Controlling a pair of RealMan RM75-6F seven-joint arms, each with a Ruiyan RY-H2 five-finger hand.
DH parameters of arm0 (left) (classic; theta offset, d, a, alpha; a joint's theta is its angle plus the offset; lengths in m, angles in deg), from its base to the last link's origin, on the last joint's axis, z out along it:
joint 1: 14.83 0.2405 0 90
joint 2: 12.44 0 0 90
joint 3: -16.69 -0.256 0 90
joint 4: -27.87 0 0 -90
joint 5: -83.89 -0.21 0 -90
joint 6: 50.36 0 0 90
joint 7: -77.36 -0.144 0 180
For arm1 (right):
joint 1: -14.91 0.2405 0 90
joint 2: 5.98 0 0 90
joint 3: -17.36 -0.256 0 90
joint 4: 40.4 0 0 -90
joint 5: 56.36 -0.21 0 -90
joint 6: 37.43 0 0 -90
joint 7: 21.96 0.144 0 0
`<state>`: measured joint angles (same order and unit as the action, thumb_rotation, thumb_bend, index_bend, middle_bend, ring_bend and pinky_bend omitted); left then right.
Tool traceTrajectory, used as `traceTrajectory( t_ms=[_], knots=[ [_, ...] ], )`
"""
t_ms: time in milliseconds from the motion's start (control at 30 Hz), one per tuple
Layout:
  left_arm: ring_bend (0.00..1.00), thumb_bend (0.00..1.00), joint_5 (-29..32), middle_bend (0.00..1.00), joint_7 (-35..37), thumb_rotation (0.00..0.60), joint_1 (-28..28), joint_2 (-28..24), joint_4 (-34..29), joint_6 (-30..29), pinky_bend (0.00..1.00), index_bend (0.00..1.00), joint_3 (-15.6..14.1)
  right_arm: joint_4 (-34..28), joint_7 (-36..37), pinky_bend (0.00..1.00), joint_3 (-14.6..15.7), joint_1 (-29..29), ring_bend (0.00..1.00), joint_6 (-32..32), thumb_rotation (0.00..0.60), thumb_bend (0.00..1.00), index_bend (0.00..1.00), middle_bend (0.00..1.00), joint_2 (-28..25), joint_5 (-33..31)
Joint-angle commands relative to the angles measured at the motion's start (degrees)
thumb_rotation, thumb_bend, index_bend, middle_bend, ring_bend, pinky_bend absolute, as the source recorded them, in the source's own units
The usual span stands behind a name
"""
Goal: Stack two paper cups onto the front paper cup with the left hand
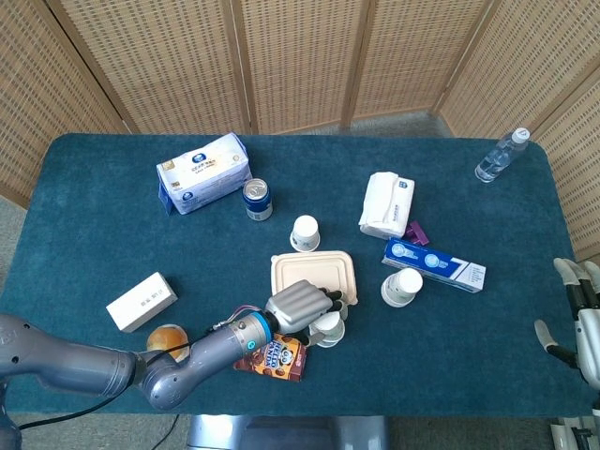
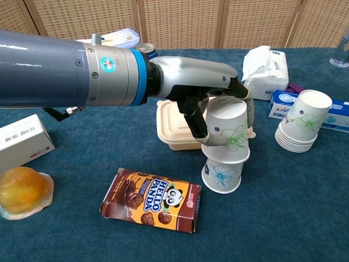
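Left hand [image 2: 210, 106] clamped the upturned cup [image 2: 228, 134] by its sidewall over the front cup [image 2: 222, 174]; thin paper, light, likely crushable, so grip gently.

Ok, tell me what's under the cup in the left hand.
Under the held cup in the left hand sits the front paper cup, upside down; its top is covered.

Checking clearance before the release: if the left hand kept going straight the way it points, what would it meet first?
Probably the stack of paper cups standing upside down on the table; the left hand, holding a cup over the front cup, points that way. Depth is unclear.
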<state>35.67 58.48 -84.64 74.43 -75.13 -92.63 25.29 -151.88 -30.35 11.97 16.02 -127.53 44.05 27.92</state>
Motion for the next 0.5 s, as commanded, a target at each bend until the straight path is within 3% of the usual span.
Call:
traceTrajectory(
  t_ms=[33, 133, 200, 300, 400, 500],
  knots=[
    [0.30, 0.43, 0.3, 0.21, -0.3, 0.600, -0.3, 0.2, 0.3, 0.2, 0.58, 0.31, -0.3, 0.1, 0.2, 0.30, 0.0, -0.1, 0.01, -0.1, 0.600, 0.37, 0.00, 0.14, 0.0, 0.0],
    [0.27, 0.44, 1.5, 0.19, -1.1, 0.600, -1.1, -0.1, 0.3, 1.4, 0.55, 0.27, -1.2, 0.2, 0.4, 0.30, 0.0, -0.2, 0.01, -0.2, 0.600, 0.37, 0.00, 0.14, 0.0, 0.1],
    [0.14, 0.44, 2.8, 0.08, -1.5, 0.600, -1.9, -0.7, 0.0, 2.5, 0.44, 0.13, -1.8, 0.3, 0.5, 0.30, 0.0, -0.2, 0.01, -0.2, 0.600, 0.37, 0.00, 0.14, 0.0, 0.1],
    [0.00, 0.43, 3.5, 0.00, -2.3, 0.600, -2.3, -1.4, -0.5, 1.8, 0.24, 0.00, -2.1, 0.2, 0.4, 0.30, 0.0, -0.2, 0.01, -0.1, 0.600, 0.37, 0.00, 0.14, -0.1, 0.2],
    [0.00, 0.43, 3.3, 0.00, -2.2, 0.600, -1.6, -2.4, -1.5, -0.6, 0.09, 0.00, -1.8, 0.1, 0.3, 0.30, -0.1, -0.1, 0.01, -0.1, 0.600, 0.37, 0.00, 0.14, -0.1, 0.3],
    [0.00, 0.43, 2.4, 0.00, -1.6, 0.600, -0.2, -4.1, -2.6, -2.9, 0.05, 0.00, -1.7, 0.1, 0.2, 0.30, -0.1, 0.0, 0.01, 0.1, 0.600, 0.37, 0.00, 0.14, -0.1, 0.2]
  ],
)
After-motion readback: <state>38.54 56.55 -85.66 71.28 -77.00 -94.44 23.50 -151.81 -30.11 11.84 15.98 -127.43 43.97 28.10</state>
